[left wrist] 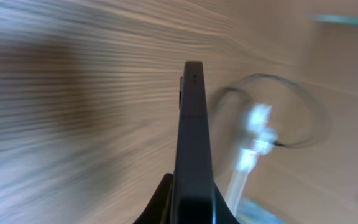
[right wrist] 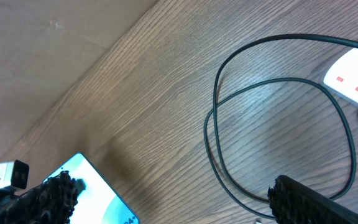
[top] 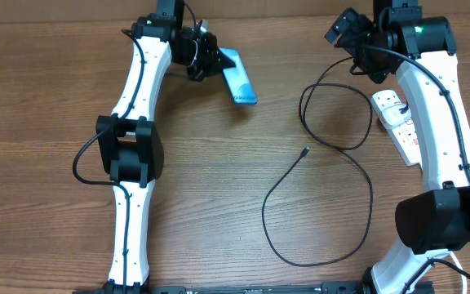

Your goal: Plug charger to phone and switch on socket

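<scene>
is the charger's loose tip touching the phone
Apart. Overhead view shows the charger tip lying on bare wood, a clear stretch of table from the phone held in the left pincer.

The phone (top: 239, 80) is sitting in the left gripper (top: 215, 65), over the table's (top: 47, 204) far side. The charger (top: 302, 110) is looping to its right, mid-table. The socket (top: 400, 122) is lying further right, touching the charger's far end.

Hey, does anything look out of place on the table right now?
The phone sits askew, gripped at one end by the left gripper and held above the table, broad face up. The charger sprawls in loose loops, its connector lying free mid-table.
</scene>
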You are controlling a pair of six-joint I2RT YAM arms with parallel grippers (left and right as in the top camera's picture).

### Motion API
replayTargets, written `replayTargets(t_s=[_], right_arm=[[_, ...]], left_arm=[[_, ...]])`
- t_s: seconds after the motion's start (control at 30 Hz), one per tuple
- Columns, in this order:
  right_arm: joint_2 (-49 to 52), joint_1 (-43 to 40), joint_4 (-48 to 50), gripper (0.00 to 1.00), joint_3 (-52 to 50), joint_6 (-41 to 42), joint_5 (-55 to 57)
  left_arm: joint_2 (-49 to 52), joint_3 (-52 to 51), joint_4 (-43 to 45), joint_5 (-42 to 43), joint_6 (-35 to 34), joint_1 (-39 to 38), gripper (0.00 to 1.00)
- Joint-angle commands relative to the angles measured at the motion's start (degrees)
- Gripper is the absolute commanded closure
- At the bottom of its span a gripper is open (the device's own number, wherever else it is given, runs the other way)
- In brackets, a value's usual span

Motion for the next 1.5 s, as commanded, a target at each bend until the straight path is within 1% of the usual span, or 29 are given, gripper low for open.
replayTargets(t_s=[0.0,0.13,0.3,0.43,0.63,0.7,0.8,0.9,1.07,1.1,1.2,1.47], right_arm=[[-2.7,0.1,-0.2,0.00,1.0,-1.9,1.3],[-2.5,0.1,-2.1,0.00,1.0,-1.9,1.5],[-1.9,0.6,-7.1,0.00,0.2,-1.9,0.9],[-1.9,1.3,-8.1,0.00,-3.2,-1.9,0.9],[-1.9,2.8,-6.9,0.00,-10.4,-1.9,-0.8],[-1.9,3.5,-7.0,0.00,-12.8,-1.9,-2.1],[-1.9,4.8,-6.4,0.07,-16.8,-1.9,-2.9],[-1.9,6.3,-4.5,0.09,-21.6,-1.9,-2.9],[-1.9,8.8,0.3,0.13,-29.2,1.9,-2.9],[-1.9,9.0,1.0,0.16,-30.0,2.0,-2.9],[-1.9,9.2,1.3,0.20,-31.0,1.9,-2.9],[-1.9,9.2,1.4,0.20,-32.5,1.6,-2.5]], left_arm=[[-9.8,1.5,-2.3,-15.5,9.0,-1.1,0.96],[-15.6,1.5,-5.4,-23.1,9.5,-1.6,0.96],[-20.6,1.5,-8.6,-28.4,9.5,-1.6,0.96],[-21.8,1.5,-11.3,-31.9,9.5,-2.5,0.96],[-21.7,1.5,-14.8,-40.9,9.6,-4.8,0.96],[-21.7,1.5,-15.2,-41.3,10.2,-5.6,0.96],[-21.7,1.5,-15.3,-42.4,10.6,-6.6,0.96],[-21.7,1.5,-14.7,-43.5,10.6,-7.3,0.96],[-21.1,1.4,-13.5,-43.7,10.6,-7.5,0.96],[-21.0,1.4,-13.4,-43.7,10.6,-7.5,0.96],[-20.7,1.4,-13.4,-43.7,10.6,-7.4,0.96],[-20.6,1.4,-12.3,-44.7,10.5,-7.5,0.96]])
